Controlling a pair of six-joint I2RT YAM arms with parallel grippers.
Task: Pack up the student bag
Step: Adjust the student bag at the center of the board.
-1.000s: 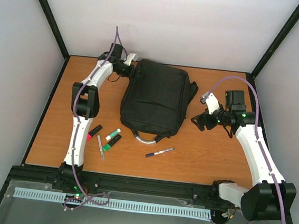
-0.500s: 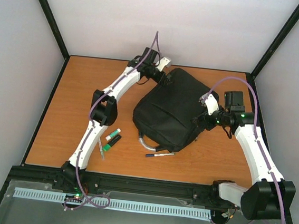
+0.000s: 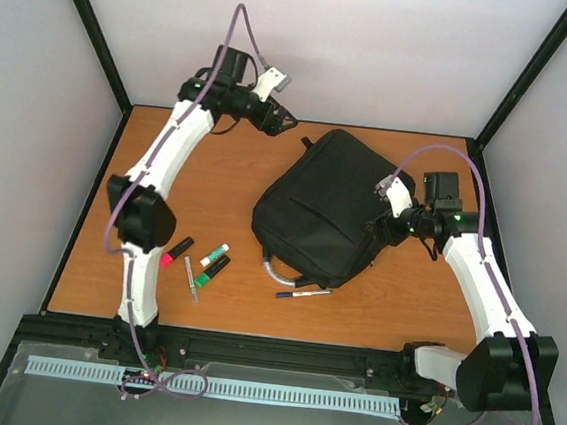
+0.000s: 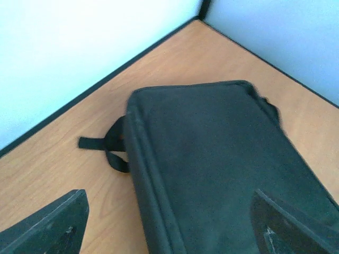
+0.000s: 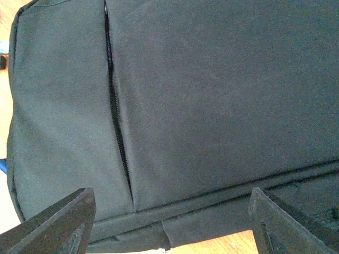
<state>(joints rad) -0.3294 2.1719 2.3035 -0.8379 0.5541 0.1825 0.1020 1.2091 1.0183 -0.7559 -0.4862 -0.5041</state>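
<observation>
The student bag (image 3: 324, 204), a large black backpack, lies skewed on the wooden table, its grey loop handle (image 3: 276, 270) pointing to the near side. My left gripper (image 3: 280, 122) hovers open near the bag's far corner. In the left wrist view the bag (image 4: 212, 159) lies below the gripper (image 4: 169, 227), whose fingers (image 4: 47, 227) touch nothing. My right gripper (image 3: 379, 227) is at the bag's right edge. Its view shows the bag (image 5: 212, 95) and a zip (image 5: 116, 132), with the gripper (image 5: 172, 222) open over the bag's side seam.
Near the left arm lie a red-and-black marker (image 3: 176, 251), two green markers (image 3: 213, 264) and a thin pen (image 3: 191, 279). A blue pen (image 3: 303, 293) lies just in front of the bag. A loose black strap (image 4: 106, 145) sticks out at the bag's far corner.
The bag slid right and turned, now lying against the right gripper. The left arm then pulled back and up, away from the bag's far corner. The right jaws have narrowed slightly.
</observation>
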